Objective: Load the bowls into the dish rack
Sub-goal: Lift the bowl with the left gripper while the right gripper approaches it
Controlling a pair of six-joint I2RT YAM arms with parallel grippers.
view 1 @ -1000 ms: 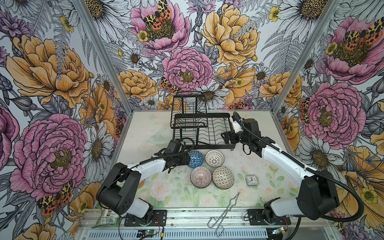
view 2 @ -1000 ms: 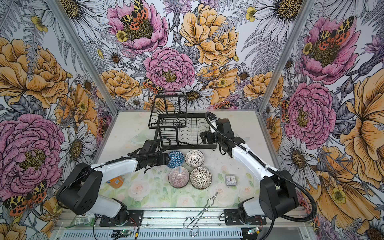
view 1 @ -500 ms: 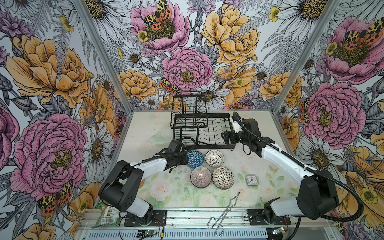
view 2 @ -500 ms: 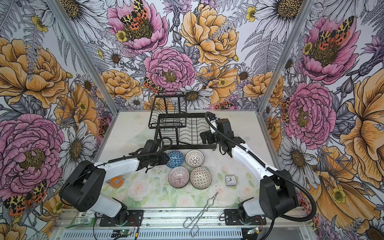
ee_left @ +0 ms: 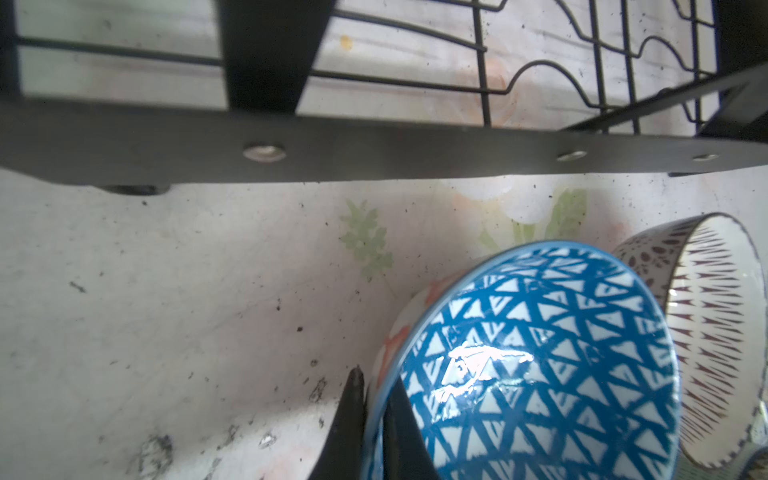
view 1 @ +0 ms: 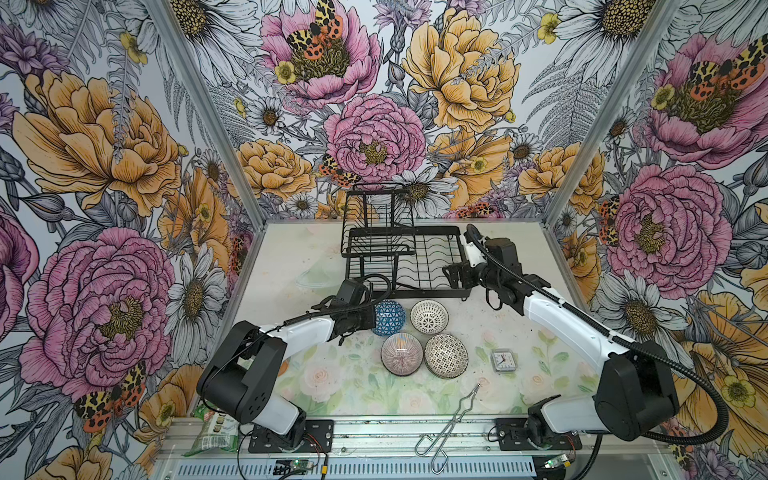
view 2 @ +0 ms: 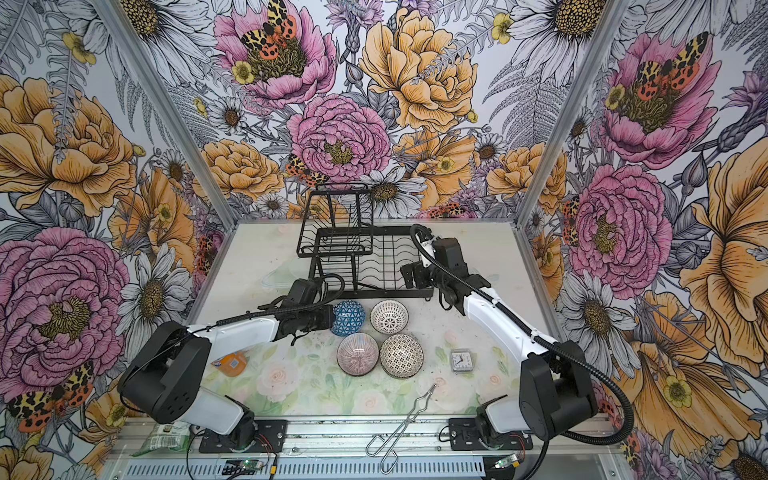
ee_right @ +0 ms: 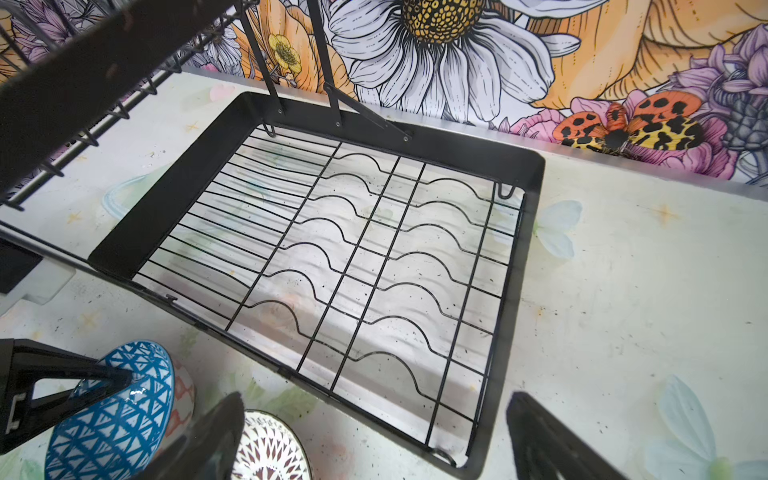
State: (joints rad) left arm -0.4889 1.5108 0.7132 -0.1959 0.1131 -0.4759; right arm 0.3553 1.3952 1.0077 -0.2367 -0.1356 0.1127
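Lying mid-frame just below the dish rack [view 1: 419, 266], the blue bowl [view 1: 389, 318] is pinched by its thin rim in the closed left gripper [ee_left: 375, 384]; the slick glaze may be lost on lifting.

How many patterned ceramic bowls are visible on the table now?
4, all before the dish rack: blue triangle bowl, gripped by the left gripper; dotted bowl beside it; pink striped bowl and mosaic bowl nearer the front. More may be hidden.

The blue bowl [ee_left: 532, 374] is cut off in the left wrist view; the clock [view 1: 501, 360] face is illegible.
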